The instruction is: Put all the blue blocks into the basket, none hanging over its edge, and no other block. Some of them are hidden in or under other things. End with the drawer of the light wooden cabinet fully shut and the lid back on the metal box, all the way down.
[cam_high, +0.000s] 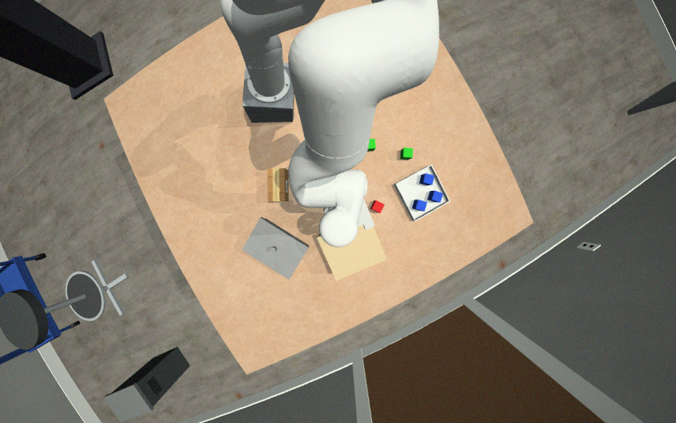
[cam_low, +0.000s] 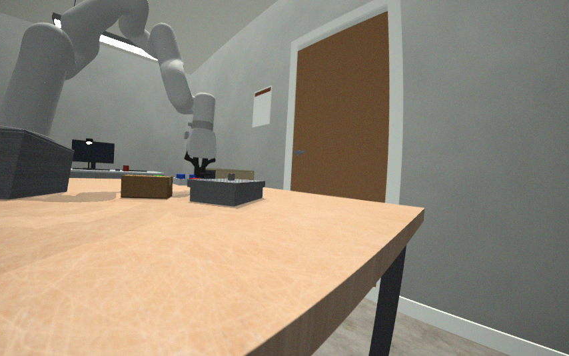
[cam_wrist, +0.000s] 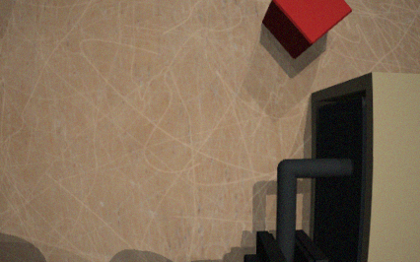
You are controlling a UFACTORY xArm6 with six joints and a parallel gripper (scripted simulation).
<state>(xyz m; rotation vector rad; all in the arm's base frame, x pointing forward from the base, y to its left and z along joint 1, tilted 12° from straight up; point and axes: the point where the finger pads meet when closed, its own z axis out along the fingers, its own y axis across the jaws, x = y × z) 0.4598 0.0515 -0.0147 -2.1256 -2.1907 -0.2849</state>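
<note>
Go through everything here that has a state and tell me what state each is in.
Claw: shut on the drawer handle.
Drawer: nearly shut.
Metal box: lid on.
Basket: holds three blue blocks, all inside.
Red block: on the table.
Green blocks: on the table.

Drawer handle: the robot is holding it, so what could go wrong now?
1. The tool is shut on the handle. If it lets go too soon, the drawer might not sit fully inside the light wooden cabinet.
2. The red block lies close by. The arm could bump it when pulling away.
</note>
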